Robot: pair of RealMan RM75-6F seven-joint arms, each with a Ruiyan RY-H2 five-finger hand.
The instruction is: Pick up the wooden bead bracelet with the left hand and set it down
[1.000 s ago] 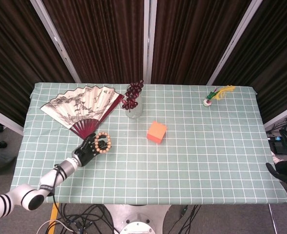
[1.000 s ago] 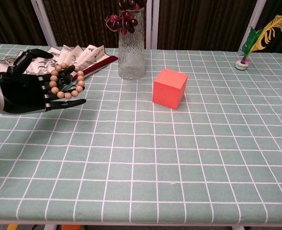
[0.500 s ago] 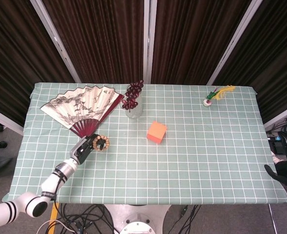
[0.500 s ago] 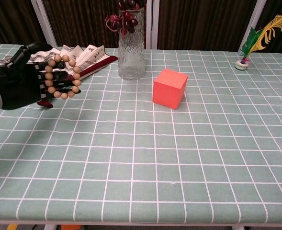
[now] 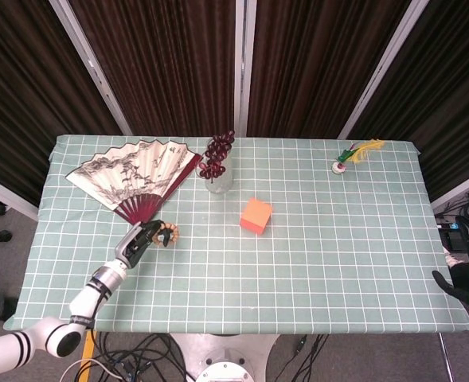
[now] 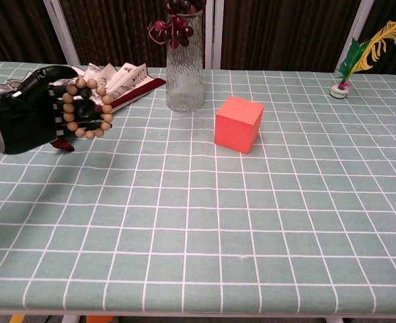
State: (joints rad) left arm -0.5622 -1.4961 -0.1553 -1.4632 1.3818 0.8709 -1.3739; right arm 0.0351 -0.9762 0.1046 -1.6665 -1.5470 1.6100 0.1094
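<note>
Since a second ago your left hand (image 6: 24,119) has turned over and curled: the palm that lay open under the wooden bead bracelet (image 6: 87,108) now faces sideways, and the fingers (image 6: 68,111) have closed through the ring of beads. You are holding the bracelet just in front of the handle end of the paper fan (image 5: 130,177), with the loop hooked over the curled fingers and its beads showing along their outer side. The beads do not touch the table (image 6: 251,229), as the chest view shows; they are well raised.

From the fan, the glass vase (image 6: 184,64) with dark red berries stands to the side, near its spread ribs, and the orange cube (image 6: 239,124) sits beyond the vase, apart from it. The feather shuttlecock (image 6: 359,57) lies well away from the fan, at the table's far corner.

Your right hand (image 5: 459,282) shows only at the table's edge in the head view, well away from the fan; I cannot tell how its fingers lie.
</note>
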